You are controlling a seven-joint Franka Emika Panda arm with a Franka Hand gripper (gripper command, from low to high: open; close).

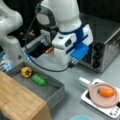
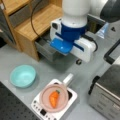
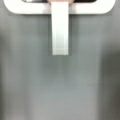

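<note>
My gripper (image 1: 60, 59) hangs over the grey table in both front views, its fingers hidden under the white wrist and blue camera mount (image 2: 63, 46). It holds nothing that I can see. Nearest to it is a white pan handle (image 1: 84, 81), which sticks out from a white cooker (image 2: 56, 103). On the cooker rests a pink pan (image 2: 45, 96) with an orange carrot (image 2: 54, 98) in it. In the wrist view the handle (image 3: 60, 30) points down from the white rim (image 3: 15, 8), with bare grey table below and no fingers showing.
A grey tray (image 1: 53, 91) holds a yellow pepper (image 1: 26, 72) and a green vegetable (image 1: 39, 79), beside a wooden shelf (image 1: 17, 100). A toaster oven (image 1: 105, 50) stands behind the cooker. A teal bowl (image 2: 23, 75) sits on the table.
</note>
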